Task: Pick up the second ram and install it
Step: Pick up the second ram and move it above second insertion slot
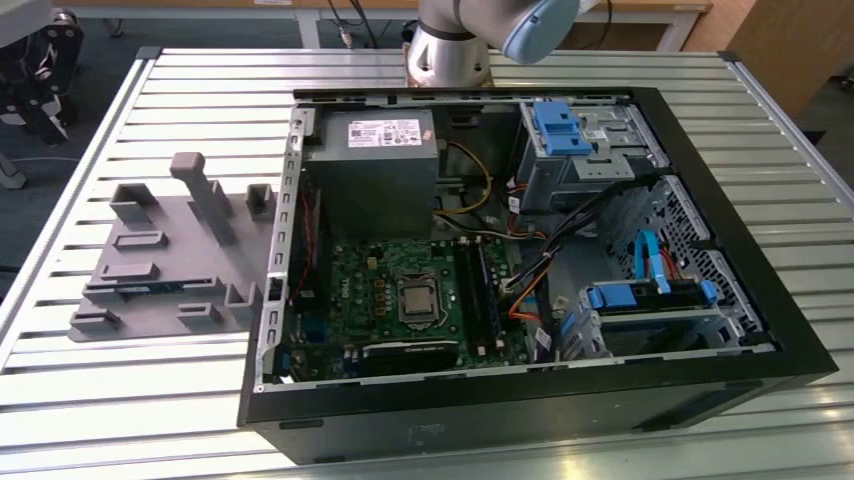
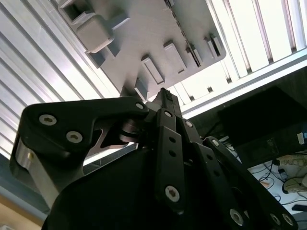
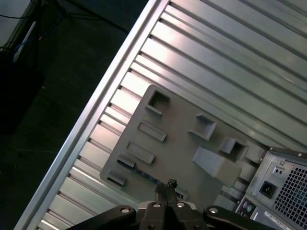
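A worktop (image 1: 147,400) of ribbed metal slats spans the exterior view, with pale glare lying along its ribs. Off its edge, at the exterior view's left, is a dark floor (image 1: 24,250). A wooden panel (image 1: 801,50) stands at the upper right, and a white table leg (image 1: 311,28) at the top. In the first wrist view, cables (image 3: 26,31) trail across the dark floor.

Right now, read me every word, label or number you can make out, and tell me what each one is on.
No text can be quoted as it reads.
White label on the power supply: printed lines, too small to read.
Motherboard: white markings, too small to read.
Grey holder tray: no print seen.
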Controlling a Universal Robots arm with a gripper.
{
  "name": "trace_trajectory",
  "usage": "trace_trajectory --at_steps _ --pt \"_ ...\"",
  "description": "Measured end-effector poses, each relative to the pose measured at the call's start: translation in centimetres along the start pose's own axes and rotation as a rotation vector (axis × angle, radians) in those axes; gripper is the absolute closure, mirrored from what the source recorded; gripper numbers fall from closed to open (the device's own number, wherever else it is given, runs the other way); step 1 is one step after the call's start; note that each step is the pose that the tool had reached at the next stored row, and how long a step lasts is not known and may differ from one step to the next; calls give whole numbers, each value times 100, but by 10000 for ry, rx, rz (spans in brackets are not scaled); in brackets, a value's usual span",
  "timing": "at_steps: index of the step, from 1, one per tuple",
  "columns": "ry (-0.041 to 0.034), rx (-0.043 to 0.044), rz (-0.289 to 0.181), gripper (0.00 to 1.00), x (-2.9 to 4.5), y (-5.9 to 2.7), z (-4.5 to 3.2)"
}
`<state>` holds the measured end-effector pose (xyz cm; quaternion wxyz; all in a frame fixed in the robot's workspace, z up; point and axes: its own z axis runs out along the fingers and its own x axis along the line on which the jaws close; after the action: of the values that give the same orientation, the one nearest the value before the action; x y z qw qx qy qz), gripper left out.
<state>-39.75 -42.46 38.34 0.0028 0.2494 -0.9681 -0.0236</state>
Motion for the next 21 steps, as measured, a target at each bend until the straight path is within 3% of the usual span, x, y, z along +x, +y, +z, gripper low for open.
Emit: trace_trajectory --at_steps 21 --pt "37 -5 -808 89 0 0 0"
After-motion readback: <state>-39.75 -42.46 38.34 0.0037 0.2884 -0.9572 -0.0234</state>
